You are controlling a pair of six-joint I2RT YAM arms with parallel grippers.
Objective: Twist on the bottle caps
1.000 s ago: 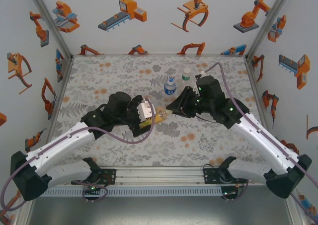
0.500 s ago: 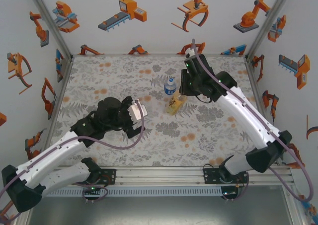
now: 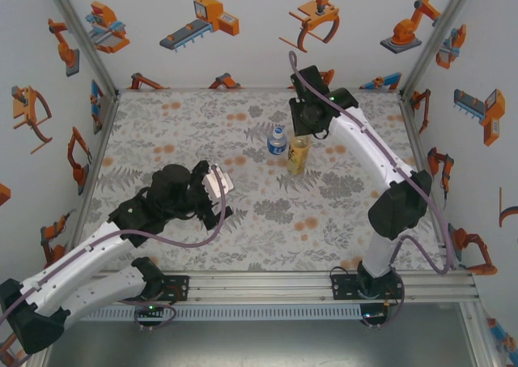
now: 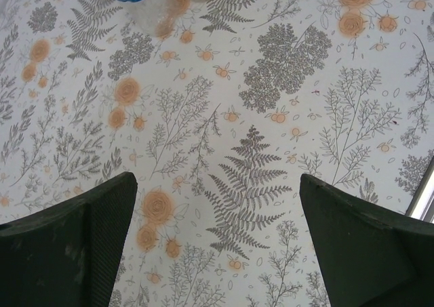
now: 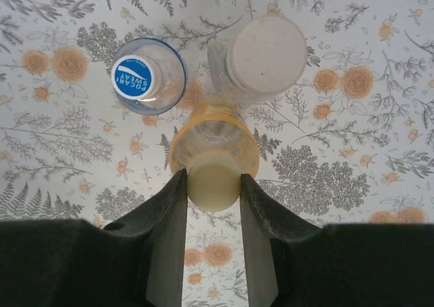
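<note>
Between right jaws: cap [image 5: 213, 185] pinched both sides by right gripper [image 5: 213, 177], seated on yellow bottle [image 5: 203, 139]. Beyond jaws: blue bottle [image 5: 148, 76], third bottle [image 5: 266, 53], both capped. Left gripper [image 4: 217, 185] spread wide, nothing between. Step, likely: tightening last cap. Next needs wrist twist, bottle kept upright.

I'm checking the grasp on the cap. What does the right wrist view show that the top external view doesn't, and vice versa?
Right wrist view: the right gripper closed on both sides of the cream cap of the yellow bottle, the POCARI SWEAT print on the blue cap, and a third, wide pale cap. Top external view: the left arm, well short of the bottles, and the stickered walls. Both: the yellow bottle standing upright beside the blue-labelled bottle.
</note>
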